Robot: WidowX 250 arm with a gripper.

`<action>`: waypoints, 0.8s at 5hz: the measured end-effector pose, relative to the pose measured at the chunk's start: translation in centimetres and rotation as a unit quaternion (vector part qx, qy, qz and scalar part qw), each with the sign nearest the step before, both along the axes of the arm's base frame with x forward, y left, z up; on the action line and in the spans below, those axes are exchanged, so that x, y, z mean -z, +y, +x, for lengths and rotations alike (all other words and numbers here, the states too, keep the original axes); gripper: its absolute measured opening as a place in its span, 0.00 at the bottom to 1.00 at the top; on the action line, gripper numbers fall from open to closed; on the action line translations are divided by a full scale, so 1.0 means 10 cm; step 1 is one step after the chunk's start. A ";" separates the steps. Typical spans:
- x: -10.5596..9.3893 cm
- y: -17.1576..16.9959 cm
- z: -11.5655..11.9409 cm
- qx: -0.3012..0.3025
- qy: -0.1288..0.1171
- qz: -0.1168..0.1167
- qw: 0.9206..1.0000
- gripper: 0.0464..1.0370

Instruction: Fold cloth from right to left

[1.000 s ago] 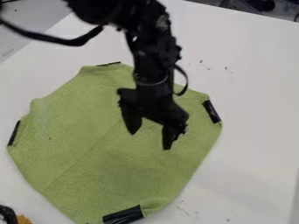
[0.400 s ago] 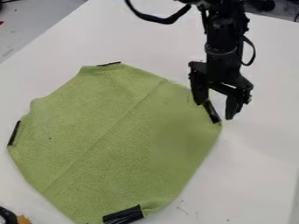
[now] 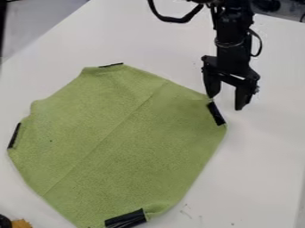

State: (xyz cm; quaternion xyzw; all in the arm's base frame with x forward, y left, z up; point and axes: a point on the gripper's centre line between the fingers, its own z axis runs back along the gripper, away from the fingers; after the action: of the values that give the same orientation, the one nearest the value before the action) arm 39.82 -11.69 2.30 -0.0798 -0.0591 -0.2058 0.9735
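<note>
White counter (image 3: 262, 156) spreads in front of you, with some small dark marks on it, close to the near side of the cloth (image 3: 113, 142). Nearest to you, at the left, you see a part of a dark object (image 3: 4, 221) and, just beside it, an orange-yellow piece (image 3: 22, 223); what they are, you cannot tell. Your green cloth lies spread flat, nearer to the left edge of the counter than to the right one. It has one black strip (image 3: 126, 218) at its near end, a second (image 3: 14, 136) at its left, a third (image 3: 216, 113) at its right and a thin one (image 3: 111, 65) at its far end. One straight crease crosses the cloth on a slant. Farther from you, the gripper (image 3: 225, 103) hangs at the right corner of the cloth, open, its fingers pointing down and well spread. One fingertip is very near the right strip; whether it touches, you cannot tell. Behind the counter's far edge, you have some dark objects (image 3: 268, 5).
</note>
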 end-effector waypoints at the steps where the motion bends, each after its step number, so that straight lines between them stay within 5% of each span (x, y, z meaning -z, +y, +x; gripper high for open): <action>1: 0.08 0.07 0.04 -0.015 -0.002 -0.016 1.000 0.96; 2: 0.13 0.12 0.06 -0.021 -0.003 -0.020 1.000 0.96; 4: 0.17 0.15 -0.08 -0.043 -0.009 0.014 0.999 0.93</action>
State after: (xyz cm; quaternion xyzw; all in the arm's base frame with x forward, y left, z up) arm 39.02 -10.15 0.60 -0.0613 -0.0683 -0.1655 0.9819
